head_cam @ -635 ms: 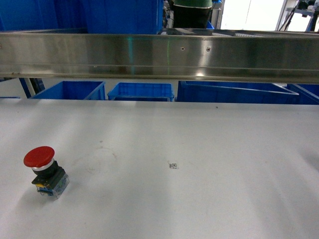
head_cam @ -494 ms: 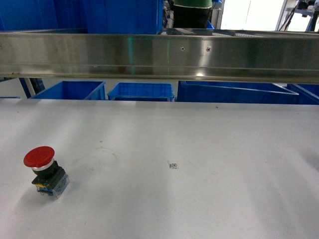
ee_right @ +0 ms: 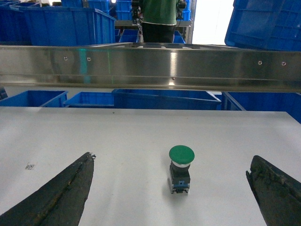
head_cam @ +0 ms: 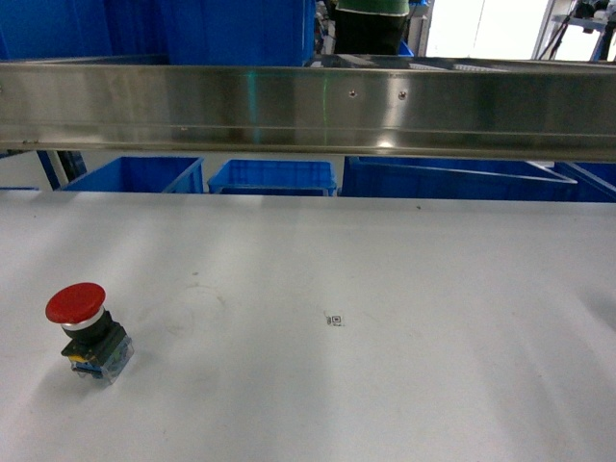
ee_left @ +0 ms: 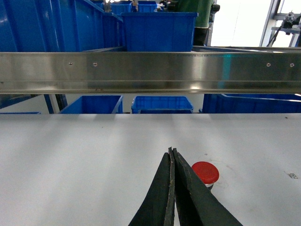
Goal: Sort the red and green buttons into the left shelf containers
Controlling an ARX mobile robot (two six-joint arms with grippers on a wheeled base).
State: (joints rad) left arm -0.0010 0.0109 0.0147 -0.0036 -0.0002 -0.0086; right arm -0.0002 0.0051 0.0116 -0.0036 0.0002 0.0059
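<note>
Low over the table, left fingers [ee_left: 172, 155] pressed together, empty; right fingers [ee_right: 70, 183] spread wide.

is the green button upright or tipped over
Upright. In the right wrist view the green button stands on its base on the white table, cap on top, between the open right gripper's fingers.

red button [head_cam: 75, 302] | green button [ee_right: 181, 154] | blue crates [head_cam: 272, 177] | white table [head_cam: 385, 279]
</note>
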